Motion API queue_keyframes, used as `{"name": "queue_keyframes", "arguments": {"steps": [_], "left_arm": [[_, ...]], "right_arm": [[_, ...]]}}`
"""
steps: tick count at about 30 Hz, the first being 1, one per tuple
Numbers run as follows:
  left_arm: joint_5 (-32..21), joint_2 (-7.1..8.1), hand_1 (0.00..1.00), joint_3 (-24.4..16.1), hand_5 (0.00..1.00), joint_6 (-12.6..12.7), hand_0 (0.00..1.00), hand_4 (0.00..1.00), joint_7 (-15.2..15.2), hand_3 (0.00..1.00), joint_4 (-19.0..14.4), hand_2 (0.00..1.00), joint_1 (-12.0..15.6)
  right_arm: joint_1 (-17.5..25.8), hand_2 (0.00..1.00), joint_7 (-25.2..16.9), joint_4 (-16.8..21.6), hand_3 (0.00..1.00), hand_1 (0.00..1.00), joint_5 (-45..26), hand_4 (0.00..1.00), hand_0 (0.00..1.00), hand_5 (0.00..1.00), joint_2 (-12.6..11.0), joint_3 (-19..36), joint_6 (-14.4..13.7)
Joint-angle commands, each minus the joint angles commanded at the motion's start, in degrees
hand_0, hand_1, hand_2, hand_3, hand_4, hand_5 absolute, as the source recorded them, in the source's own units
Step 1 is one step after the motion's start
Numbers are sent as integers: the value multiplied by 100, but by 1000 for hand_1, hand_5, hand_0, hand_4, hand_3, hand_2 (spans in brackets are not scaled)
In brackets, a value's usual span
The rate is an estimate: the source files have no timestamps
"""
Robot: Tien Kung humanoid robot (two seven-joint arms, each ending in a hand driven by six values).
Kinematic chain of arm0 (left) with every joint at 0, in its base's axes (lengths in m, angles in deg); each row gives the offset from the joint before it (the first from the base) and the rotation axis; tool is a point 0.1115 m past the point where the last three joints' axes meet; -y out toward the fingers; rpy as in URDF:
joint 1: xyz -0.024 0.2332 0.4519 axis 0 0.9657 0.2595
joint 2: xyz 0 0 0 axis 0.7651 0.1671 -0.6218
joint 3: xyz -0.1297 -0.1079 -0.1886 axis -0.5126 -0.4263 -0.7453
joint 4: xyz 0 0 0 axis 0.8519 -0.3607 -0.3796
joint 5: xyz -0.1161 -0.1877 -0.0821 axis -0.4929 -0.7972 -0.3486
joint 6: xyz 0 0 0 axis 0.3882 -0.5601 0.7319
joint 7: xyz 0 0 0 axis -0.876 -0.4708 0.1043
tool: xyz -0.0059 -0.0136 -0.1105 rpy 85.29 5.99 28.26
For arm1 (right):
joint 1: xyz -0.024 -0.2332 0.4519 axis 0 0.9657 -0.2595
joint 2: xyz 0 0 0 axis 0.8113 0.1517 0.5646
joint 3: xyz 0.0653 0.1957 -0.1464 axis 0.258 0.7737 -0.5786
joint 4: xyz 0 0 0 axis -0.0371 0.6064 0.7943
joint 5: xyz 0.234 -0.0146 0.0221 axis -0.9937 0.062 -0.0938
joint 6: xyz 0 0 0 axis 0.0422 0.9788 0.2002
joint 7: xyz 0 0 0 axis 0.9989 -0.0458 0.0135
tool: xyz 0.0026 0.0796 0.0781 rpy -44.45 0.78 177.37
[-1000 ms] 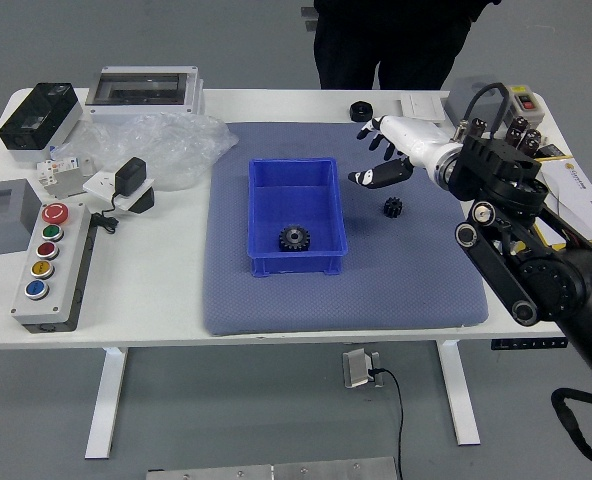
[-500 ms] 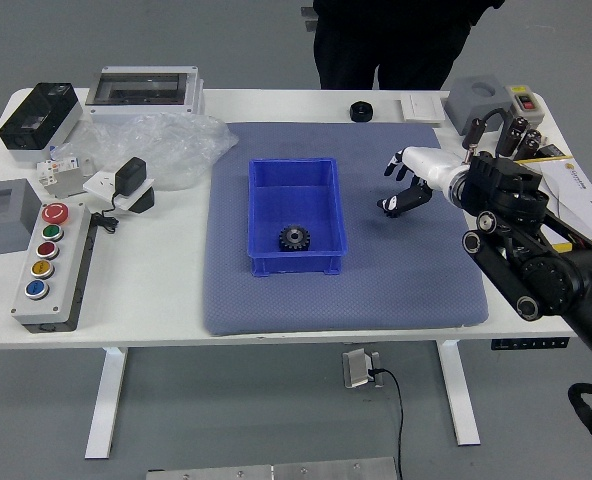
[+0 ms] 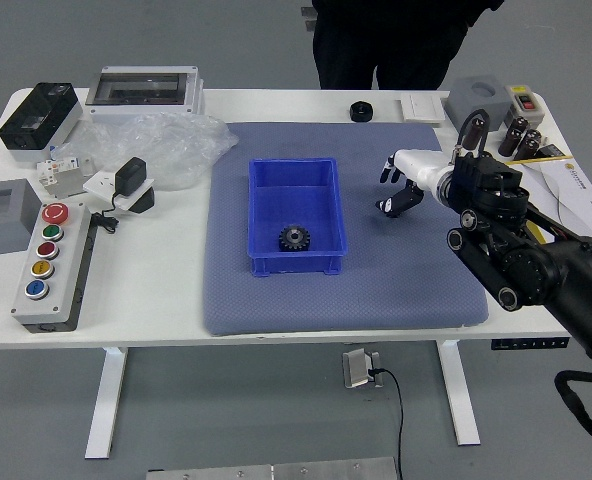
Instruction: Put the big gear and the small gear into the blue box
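"White tabletop [image 3: 166,290], blue mat [image 3: 276,305] across its middle. What's around it?"

"Person [image 3: 386,40] standing at one o'clock, hands out of my sight. Robot's right arm [image 3: 528,268] reaching in from three o'clock."

"And the blue box [image 3: 321,263]?"

"On the mat, big gear [image 3: 294,238] inside at six o'clock. That half looks done."

"What's changed?"

"Right hand [image 3: 426,172] has moved away from the box, over the small gear, just beyond the box's three o'clock side. It covers that gear now."

"Gripped?"

"Can't tell. Thumb [image 3: 404,200] and fingers stand spread, with no visible pinch. I'd say it's still setting up the grasp; closing crooked could knock the gear away."

"Any writing?"

"Printed sheet [image 3: 579,196] at three o'clock, near the edge. Print's too small to read; no brand I can make out."
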Motion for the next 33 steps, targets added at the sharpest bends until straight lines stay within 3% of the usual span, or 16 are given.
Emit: {"name": "queue_keyframes", "arguments": {"steps": [19,33], "left_arm": [[33,-42,833,10,388,-16,853,748,-1,832,0,825,3],[22,-48,833,34,388,-22,852,748,3,832,0,825,-4]], "right_arm": [[-185,679,-289,-898,662,575,63,664,632,278,179,-139,-325],[-124,665,-306,-1102,651,561,210,633,622,255,263,-103,-497]]}}
